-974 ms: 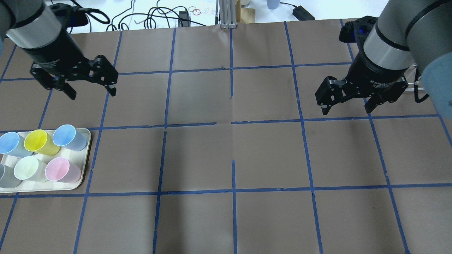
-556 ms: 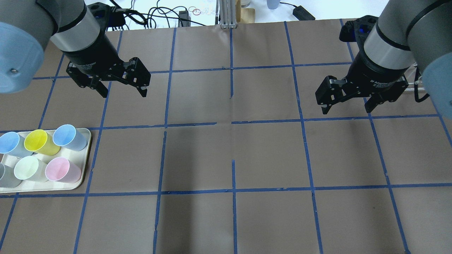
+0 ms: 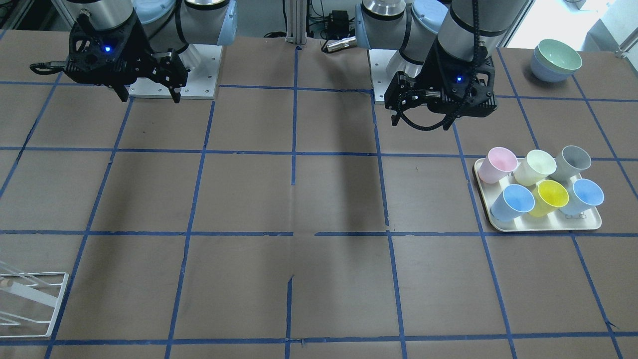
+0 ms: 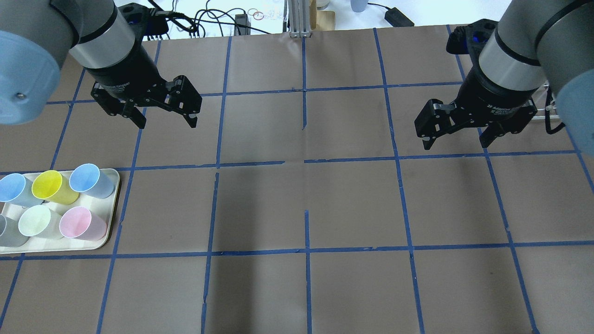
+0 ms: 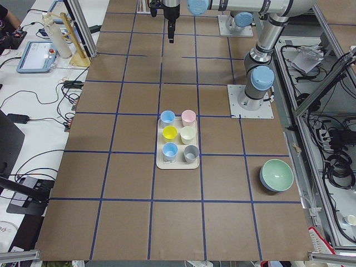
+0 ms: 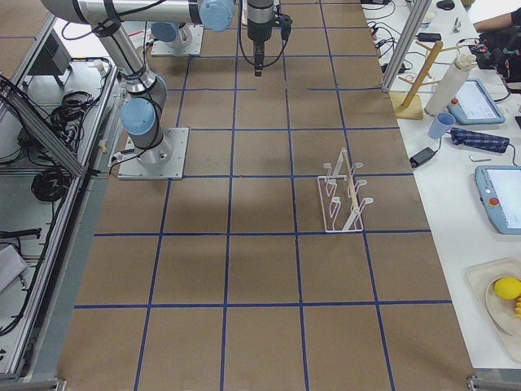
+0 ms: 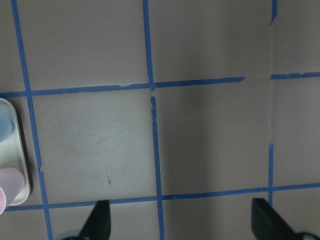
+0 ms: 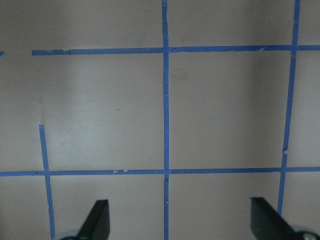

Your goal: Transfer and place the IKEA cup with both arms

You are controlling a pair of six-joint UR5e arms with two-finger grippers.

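Several coloured cups stand on a cream tray [image 4: 113, 204] at the table's left. The pale icy-blue IKEA cup [image 4: 11, 189] seems to be the far-left one in the back row; it also shows in the front-facing view [image 3: 584, 195] and the left view [image 5: 170, 151]. A more saturated blue cup [image 4: 87, 179] stands two places to its right. My left gripper [image 4: 164, 121] hangs open and empty above the table, behind and to the right of the tray. My right gripper [image 4: 455, 144] hangs open and empty over the right side. The left wrist view shows the tray's edge [image 7: 16, 150] and parts of a blue and a pink cup.
Yellow [image 4: 47, 185], pale green [image 4: 35, 221], pink [image 4: 75, 222] and grey [image 4: 4, 230] cups share the tray. Stacked bowls [image 3: 556, 60] sit near the left arm's base. A white wire rack [image 6: 346, 195] stands on the table's right part. Cables lie beyond the far edge.
My left arm has swung to the right, away from the table's far-left edge, in the last step. Its jaws stay open. The right arm and the cups have not moved.
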